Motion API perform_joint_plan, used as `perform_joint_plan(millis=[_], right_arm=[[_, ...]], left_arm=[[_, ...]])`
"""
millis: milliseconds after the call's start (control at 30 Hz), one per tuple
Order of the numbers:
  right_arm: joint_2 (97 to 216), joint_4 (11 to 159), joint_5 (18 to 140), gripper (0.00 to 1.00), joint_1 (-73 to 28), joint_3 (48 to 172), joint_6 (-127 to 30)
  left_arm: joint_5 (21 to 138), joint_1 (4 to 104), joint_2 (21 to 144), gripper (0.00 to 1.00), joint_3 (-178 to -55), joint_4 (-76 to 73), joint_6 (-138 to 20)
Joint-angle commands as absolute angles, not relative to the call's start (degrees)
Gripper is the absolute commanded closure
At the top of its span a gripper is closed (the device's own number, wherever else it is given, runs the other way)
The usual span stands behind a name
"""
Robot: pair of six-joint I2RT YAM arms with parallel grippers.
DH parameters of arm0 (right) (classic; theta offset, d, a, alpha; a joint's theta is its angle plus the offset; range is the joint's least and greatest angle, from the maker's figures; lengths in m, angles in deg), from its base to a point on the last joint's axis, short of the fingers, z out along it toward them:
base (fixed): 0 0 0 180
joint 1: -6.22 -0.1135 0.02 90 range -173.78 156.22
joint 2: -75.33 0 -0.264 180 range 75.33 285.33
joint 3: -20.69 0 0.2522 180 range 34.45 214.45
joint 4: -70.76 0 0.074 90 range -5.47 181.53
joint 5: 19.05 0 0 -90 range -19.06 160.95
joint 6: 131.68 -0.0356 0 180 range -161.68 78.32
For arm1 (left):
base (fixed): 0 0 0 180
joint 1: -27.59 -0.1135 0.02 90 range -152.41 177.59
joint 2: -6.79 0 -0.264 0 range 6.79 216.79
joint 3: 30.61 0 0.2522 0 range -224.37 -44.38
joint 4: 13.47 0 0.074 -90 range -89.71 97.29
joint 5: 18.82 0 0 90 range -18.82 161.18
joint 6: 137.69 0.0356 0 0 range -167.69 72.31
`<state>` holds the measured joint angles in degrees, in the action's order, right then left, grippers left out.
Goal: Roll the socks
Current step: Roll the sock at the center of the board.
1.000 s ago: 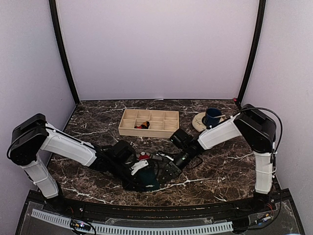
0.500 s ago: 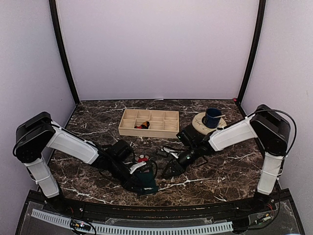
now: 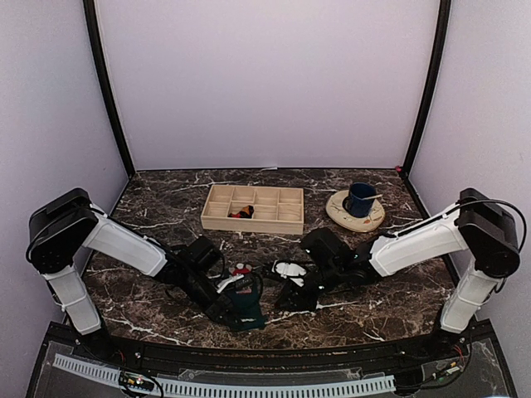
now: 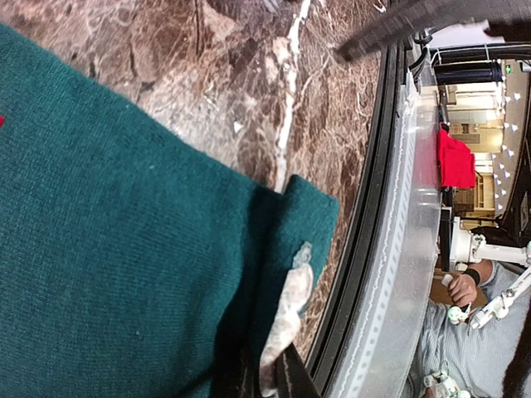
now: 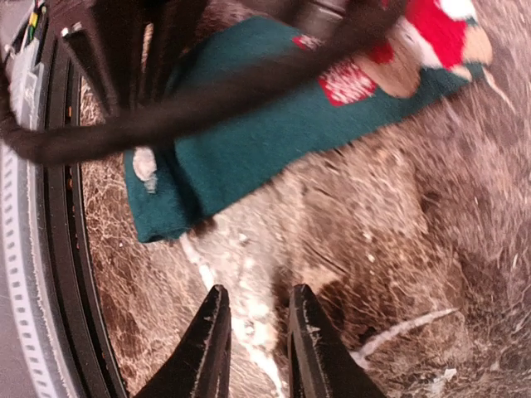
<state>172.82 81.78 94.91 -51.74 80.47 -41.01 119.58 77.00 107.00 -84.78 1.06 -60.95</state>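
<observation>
looks only at the start. pinches a corner of the green sock (image 5: 265, 133) with the left gripper (image 4: 267, 377), fingers clamped on the cloth, near the front edge of the table (image 3: 373, 307). holds the right gripper (image 5: 259, 348) just beside it, fingers a little apart, gripping nothing. shows no roll yet, so leaves all rolling to do. cannot tell where the black sock is.

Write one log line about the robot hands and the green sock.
left gripper: pinching corner of teal sock | right gripper: slightly open, empty, apart from sock | sock: lying on table
</observation>
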Motion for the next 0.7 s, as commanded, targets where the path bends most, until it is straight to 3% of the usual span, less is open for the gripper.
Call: perform_joint_plan(millis=[0, 667], right_arm=[[170.52, 78.8, 85.28, 0.77, -56.6, 80.08, -35.36], [175.81, 81.71, 75.64, 0.69, -67.97, 86.86, -28.56]], left_arm=[[119.55, 76.23, 108.21, 0.89, -83.4, 2.5, -61.73], [122.93, 75.49, 110.09, 0.9, -83.39, 0.55, -61.93]])
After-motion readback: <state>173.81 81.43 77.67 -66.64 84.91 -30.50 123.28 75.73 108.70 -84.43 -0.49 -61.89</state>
